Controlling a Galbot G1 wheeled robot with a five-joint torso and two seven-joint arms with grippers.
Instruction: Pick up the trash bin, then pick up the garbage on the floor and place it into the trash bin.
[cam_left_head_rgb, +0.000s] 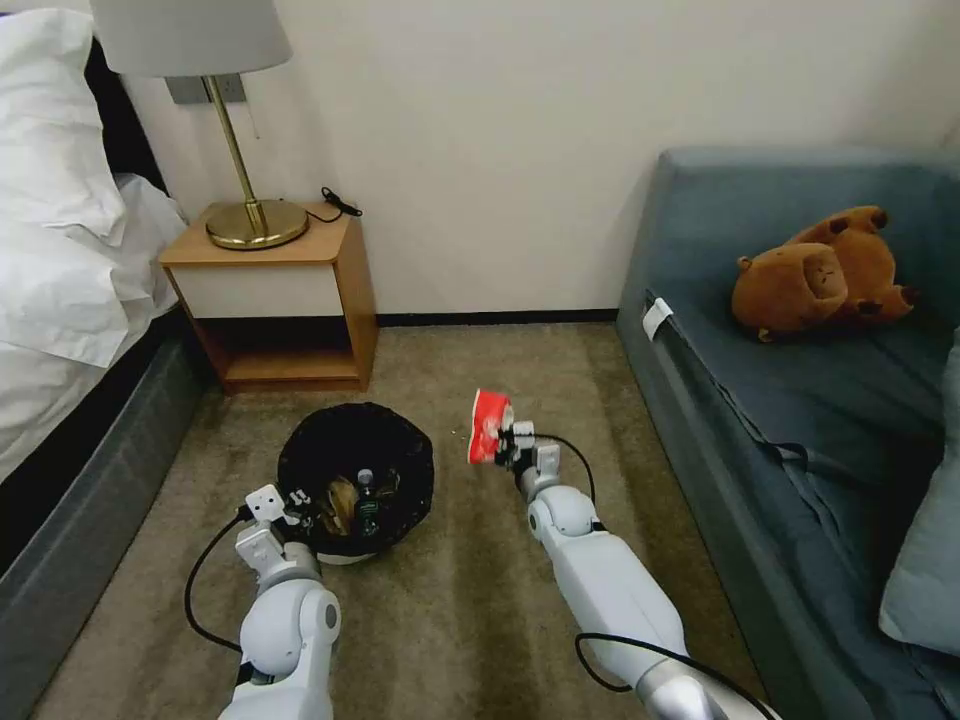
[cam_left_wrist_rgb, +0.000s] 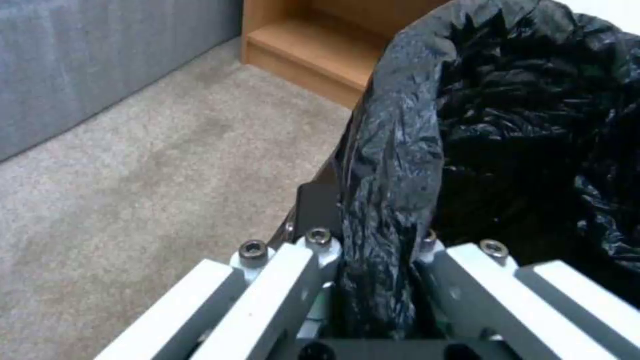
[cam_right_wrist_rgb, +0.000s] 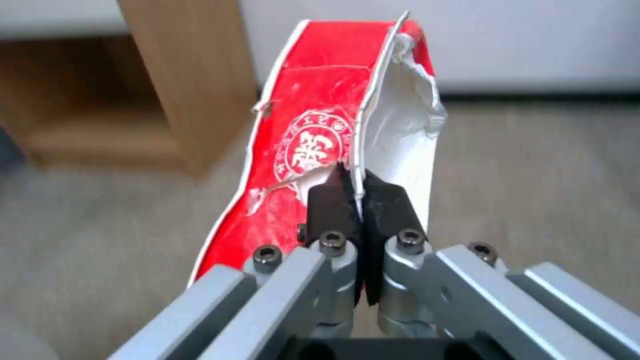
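Gripping the rim of the trash bin (cam_left_head_rgb: 355, 478), the left gripper (cam_left_head_rgb: 290, 503) has its fingers clamped over the black bag's edge at roughly the bin's eight o'clock; the bin seems to be standing on the carpet (cam_left_head_rgb: 450, 620), though that is hard to judge from here. Inside lie a small bottle (cam_left_head_rgb: 366, 500) and brown paper (crumpled) (cam_left_head_rgb: 340, 500). At the bin's three o'clock, the right gripper (cam_left_head_rgb: 505, 443) pinches the red-white wrapper (cam_left_head_rgb: 488, 427), held in the air above the floor.

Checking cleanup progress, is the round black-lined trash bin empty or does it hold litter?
Not empty: the black-lined trash bin holds a small clear bottle and brown paper.
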